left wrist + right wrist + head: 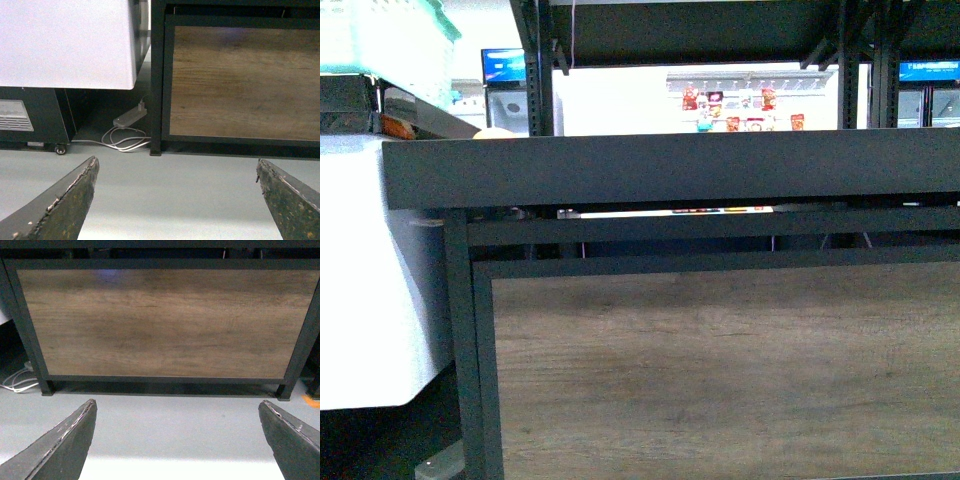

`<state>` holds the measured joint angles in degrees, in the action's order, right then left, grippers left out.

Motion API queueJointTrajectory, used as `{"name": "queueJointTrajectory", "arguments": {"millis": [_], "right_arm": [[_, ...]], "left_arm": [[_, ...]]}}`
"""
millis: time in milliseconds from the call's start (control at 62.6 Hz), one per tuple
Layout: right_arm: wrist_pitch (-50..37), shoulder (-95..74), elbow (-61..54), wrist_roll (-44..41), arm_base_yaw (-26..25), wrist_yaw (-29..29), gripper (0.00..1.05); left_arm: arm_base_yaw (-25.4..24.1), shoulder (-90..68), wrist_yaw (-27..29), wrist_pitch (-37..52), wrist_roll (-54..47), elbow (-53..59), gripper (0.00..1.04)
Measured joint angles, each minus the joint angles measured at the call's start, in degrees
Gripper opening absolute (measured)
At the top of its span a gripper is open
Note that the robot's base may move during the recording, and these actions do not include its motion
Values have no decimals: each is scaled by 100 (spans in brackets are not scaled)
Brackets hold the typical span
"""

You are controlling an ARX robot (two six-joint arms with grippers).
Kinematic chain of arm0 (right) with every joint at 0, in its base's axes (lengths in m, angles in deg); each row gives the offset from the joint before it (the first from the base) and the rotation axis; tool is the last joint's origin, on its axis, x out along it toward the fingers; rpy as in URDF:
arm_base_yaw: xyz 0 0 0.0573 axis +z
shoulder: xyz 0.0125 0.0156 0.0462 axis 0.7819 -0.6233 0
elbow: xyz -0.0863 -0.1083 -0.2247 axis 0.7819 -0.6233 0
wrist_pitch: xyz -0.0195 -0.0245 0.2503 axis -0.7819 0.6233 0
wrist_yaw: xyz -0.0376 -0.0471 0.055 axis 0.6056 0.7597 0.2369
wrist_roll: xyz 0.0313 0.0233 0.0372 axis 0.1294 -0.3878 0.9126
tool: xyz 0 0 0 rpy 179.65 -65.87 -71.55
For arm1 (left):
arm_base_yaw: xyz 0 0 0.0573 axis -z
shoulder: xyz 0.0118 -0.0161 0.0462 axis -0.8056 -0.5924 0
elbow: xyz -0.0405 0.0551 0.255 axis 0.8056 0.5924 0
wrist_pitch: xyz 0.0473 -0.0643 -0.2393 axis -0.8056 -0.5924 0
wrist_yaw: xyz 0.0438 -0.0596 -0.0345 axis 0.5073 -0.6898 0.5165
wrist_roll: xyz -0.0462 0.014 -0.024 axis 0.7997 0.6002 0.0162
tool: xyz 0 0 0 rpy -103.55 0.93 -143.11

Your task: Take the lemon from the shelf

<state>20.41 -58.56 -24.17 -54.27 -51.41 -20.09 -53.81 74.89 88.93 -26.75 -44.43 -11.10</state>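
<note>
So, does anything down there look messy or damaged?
Slightly. A white cable lies in a loose tangle on the floor by a power strip, between the white cabinet and the shelf leg. The left claw has chipped, scuffed fingers. Nothing looks spilled.

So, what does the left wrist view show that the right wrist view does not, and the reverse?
Only the left wrist view shows the large white box-shaped cabinet, the grey power strip on the grey floor and the small black caster wheel. Only the right wrist view shows the brown wooden panel in full width and an orange floor mark. Both show that panel in the black metal frame of the shelf, the floor, and an open gripper: the left gripper and the right gripper.
</note>
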Motion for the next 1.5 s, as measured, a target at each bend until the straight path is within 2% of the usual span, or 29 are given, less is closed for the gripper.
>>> {"name": "queueJointTrajectory", "arguments": {"millis": [1501], "right_arm": [[0, 0, 0, 0, 0, 0, 97]], "left_arm": [[0, 0, 0, 0, 0, 0, 97]]}}
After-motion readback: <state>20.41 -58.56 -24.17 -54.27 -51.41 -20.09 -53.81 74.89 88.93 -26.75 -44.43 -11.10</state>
